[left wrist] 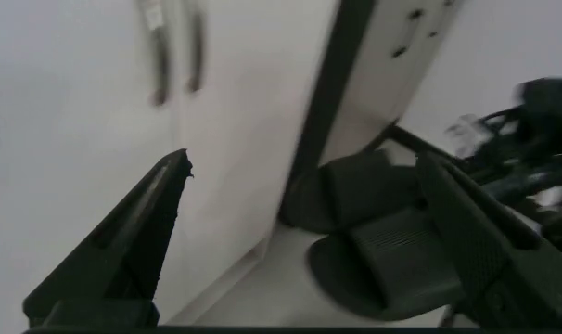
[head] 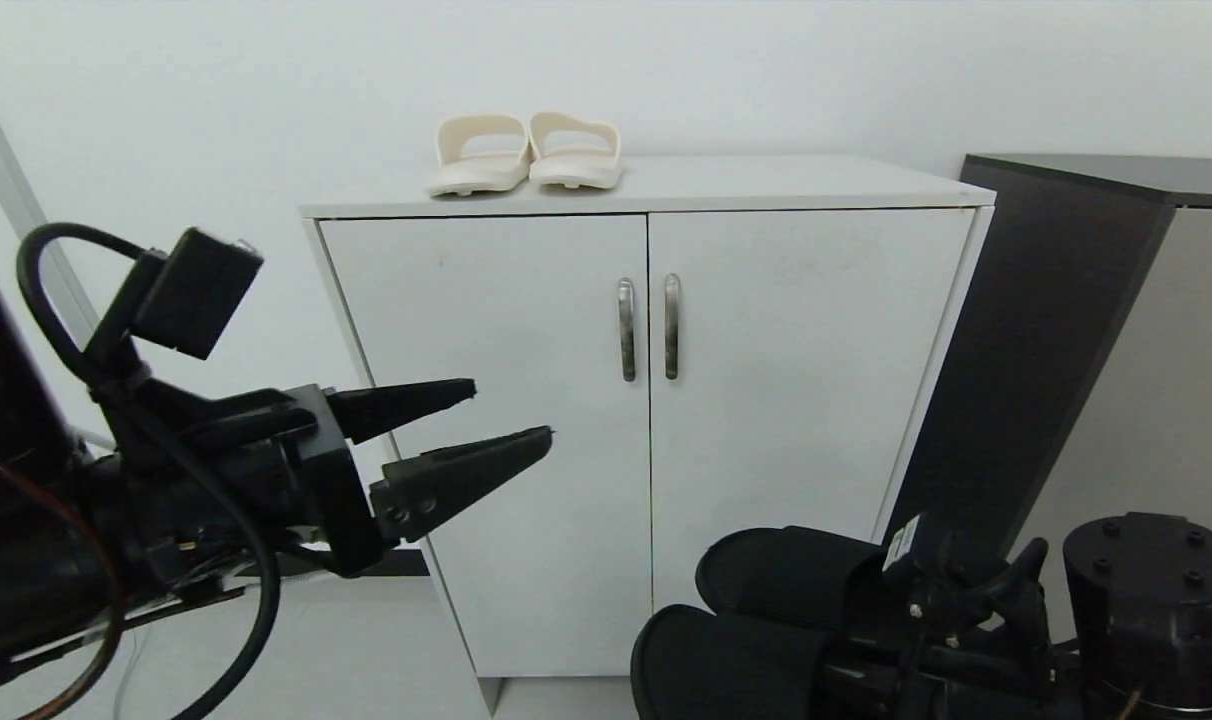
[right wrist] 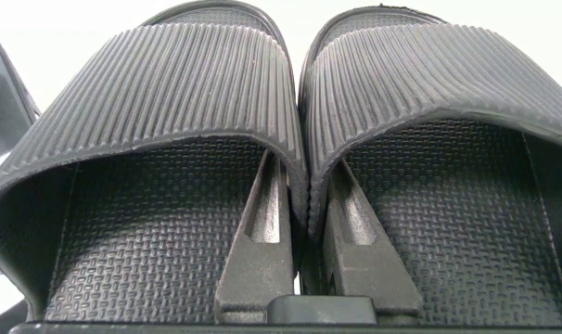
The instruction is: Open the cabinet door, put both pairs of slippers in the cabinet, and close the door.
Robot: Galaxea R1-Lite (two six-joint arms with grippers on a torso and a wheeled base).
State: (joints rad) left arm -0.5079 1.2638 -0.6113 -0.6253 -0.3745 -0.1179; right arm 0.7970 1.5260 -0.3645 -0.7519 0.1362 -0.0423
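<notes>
The right gripper (right wrist: 306, 176) grips the pair of black ribbed rubber slippers (head: 766, 590) by their touching inner walls, low before the shut white two-door cabinet (head: 796, 400), so door-opening looks the step in hand: the left gripper (head: 512, 408), jaws spread, must reach a metal bar handle (head: 626, 330)

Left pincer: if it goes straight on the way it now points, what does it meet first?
Probably the closed front of the white cabinet, below the handles: the open left pincer points at it with nothing between. Depth is unclear, so which door it meets I cannot tell.
</notes>
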